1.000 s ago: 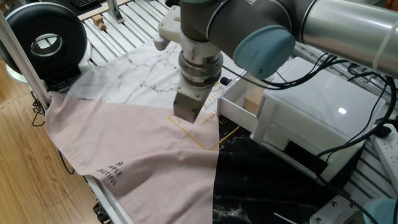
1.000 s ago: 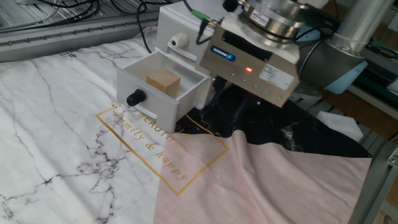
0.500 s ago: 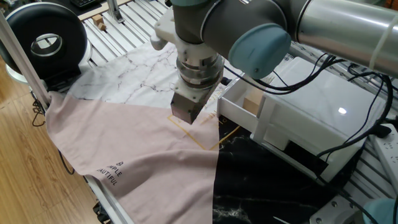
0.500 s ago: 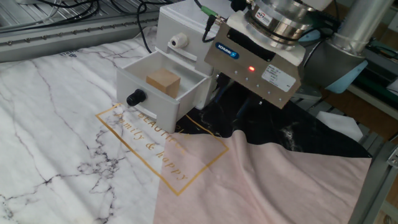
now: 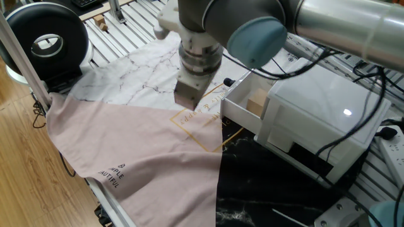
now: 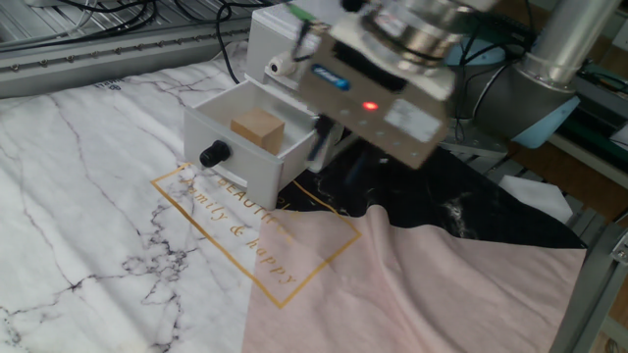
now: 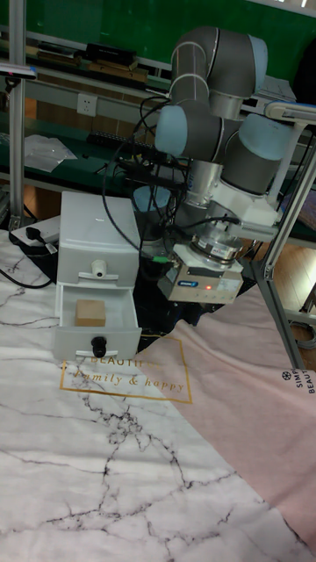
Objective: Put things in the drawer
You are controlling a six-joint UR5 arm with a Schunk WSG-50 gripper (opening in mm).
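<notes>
While the arm (image 7: 215, 79) hangs over the tabletop (image 6: 88, 176), I can see the task is nearly finished, and the risks now concern closing up. The tabletop is draped with a marble-print cloth (image 7: 105, 457) bearing gold lettering and a pink section. At the back stands the white cabinet (image 7: 95, 233), with a cable running past its side. Its lower drawer (image 6: 245, 162) is pulled out, black knob (image 6: 213, 154) facing forward. Inside the drawer, resting on its floor, sits the wooden cube (image 6: 258, 129), apart from the drawer walls as far as I can tell.

The gripper (image 5: 189, 99) hovers beside the drawer's open front, over the cloth and holding nothing. Its fingers are part-way open.

My judgement: the main hazard is the drawer being pushed shut off-centre, which could skew it on its runners or shove the light cabinet backward. A low pass could also snag the cloth and drag it, bunching it under the drawer front. The trailing cable beside the cabinet could catch the wrist.
</notes>
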